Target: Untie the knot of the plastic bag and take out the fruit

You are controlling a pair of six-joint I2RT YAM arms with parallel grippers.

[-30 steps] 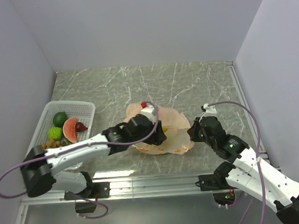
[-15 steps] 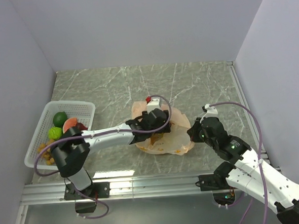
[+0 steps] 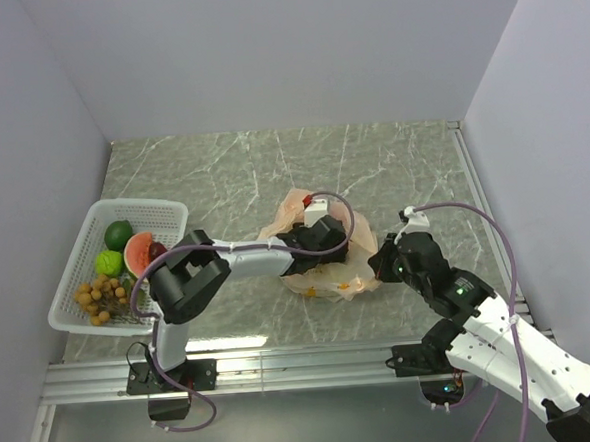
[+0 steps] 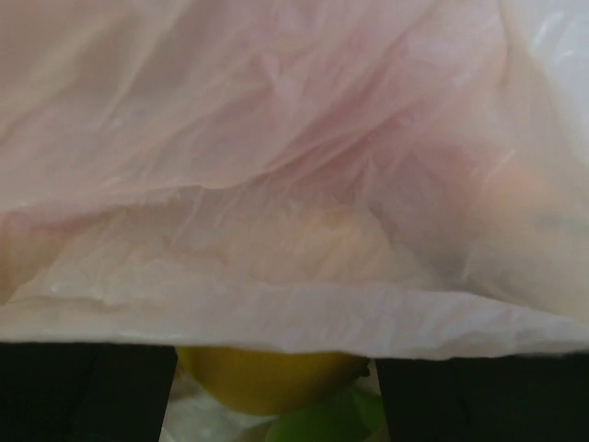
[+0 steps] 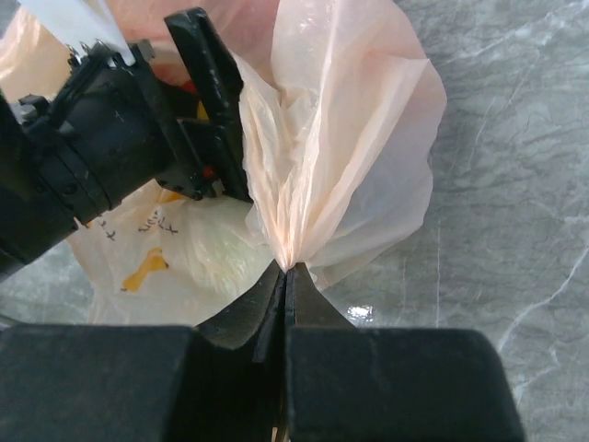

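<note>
The pale-peach plastic bag [image 3: 328, 269] lies open mid-table; no knot shows. My left gripper [image 3: 322, 244] reaches inside it. In the left wrist view its black fingers [image 4: 87, 391] stand either side of a yellow lemon [image 4: 271, 378] and appear closed on it, with a green fruit [image 4: 322, 419] below and bag film [image 4: 294, 184] draped above. My right gripper [image 5: 287, 272] is shut on a pinched fold of the bag [image 5: 340, 138] at its right edge, holding it up. The left gripper also shows in the right wrist view [image 5: 212, 120].
A white lattice basket [image 3: 114, 204] stands at the left with two green fruits [image 3: 118, 234], a watermelon slice [image 3: 139, 256], a dark purple fruit [image 3: 158, 251] and tan berries [image 3: 94, 295]. Walls close in left, right and behind.
My left gripper has pushed rightward and deeper into the bag, its elbow swinging in. The bag has bunched and risen on the right. The right gripper kept its hold.
</note>
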